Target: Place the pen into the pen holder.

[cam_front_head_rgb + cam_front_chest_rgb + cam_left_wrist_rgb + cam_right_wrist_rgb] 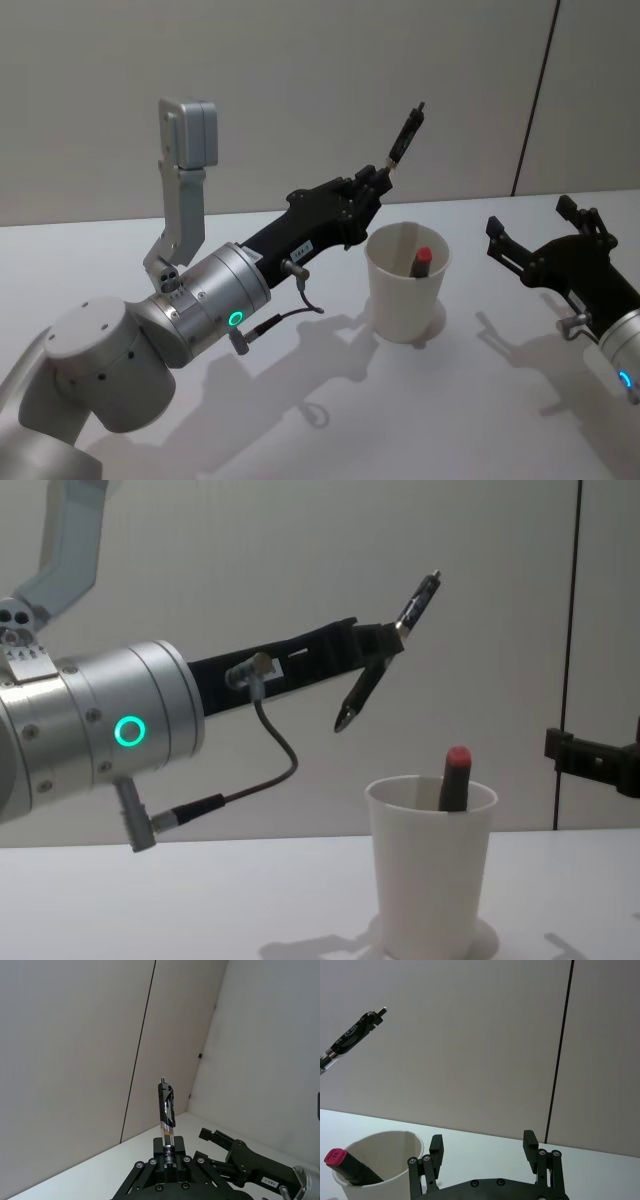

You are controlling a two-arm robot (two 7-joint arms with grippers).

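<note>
- Standing off to one side, I see the left gripper (pixel 381 640) clenched on the pen (pixel 416 604), holding it in the air, tilted with its tip down, above and to the left of the pen holder (pixel 430 880).
- The pen holder stands upright on the table (pixel 300 420), with a red-capped marker (pixel 456 770) leaning inside it.
- The right gripper (pixel 483 1141) waits just to the right of the pen holder, fingers spread, holding nothing.
- The risk, to my eye: the pen is slanted and not yet over the mouth, so a release from here would likely drop it on the table or bounce it off the rim.
- The pen holder looks light (paper, I'd guess), so a nudge from the pen's tip or the fingers could tip it over. The marker inside also narrows the free opening.
- Hard to tell: how much of the barrel is pinched, since the fingers cover its middle. The pen holder's floor and the marker's lower end are hidden behind its wall.
</note>
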